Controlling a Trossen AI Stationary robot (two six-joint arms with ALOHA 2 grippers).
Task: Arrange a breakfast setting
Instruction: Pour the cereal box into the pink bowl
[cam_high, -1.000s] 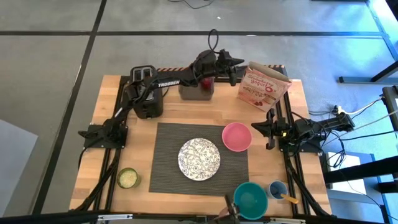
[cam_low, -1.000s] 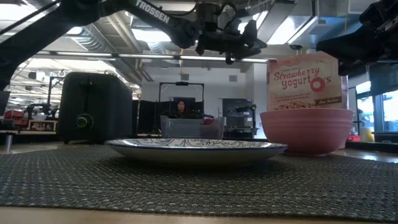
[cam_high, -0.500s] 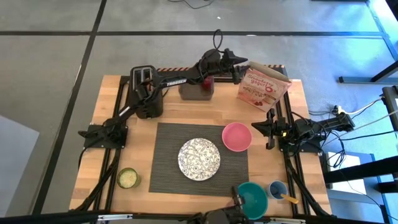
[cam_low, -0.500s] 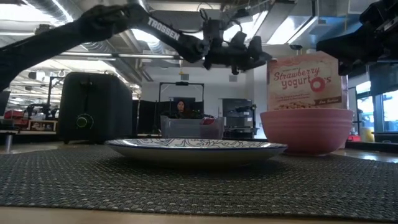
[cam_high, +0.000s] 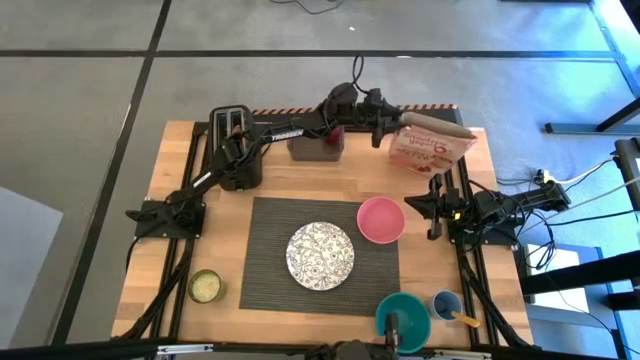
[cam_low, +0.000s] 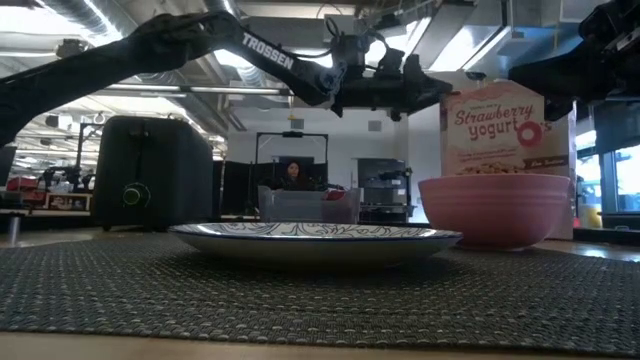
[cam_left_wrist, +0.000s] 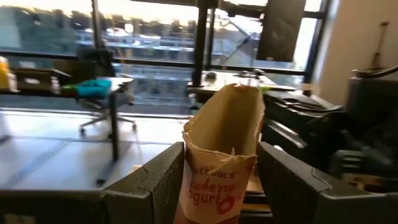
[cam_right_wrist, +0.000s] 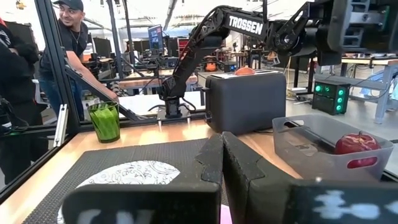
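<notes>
On the wooden surface (cam_high: 150, 170) the mat (cam_high: 270, 290) carried the plate (cam_high: 320, 255) at its middle and the pink bowl (cam_high: 380, 219) near its right edge. The apple (cam_right_wrist: 356, 144) lay in a grey bin (cam_high: 316, 148) at the back. The left hand (cam_high: 388, 125), fingers spread, straddled the top of the yoghurt cereal bag (cam_high: 428, 145) without yet pinching it. The step looked like fetching cereal; next the fingers needed to close. The right hand (cam_high: 428, 205) waited beside the bowl, fingers together and empty.
</notes>
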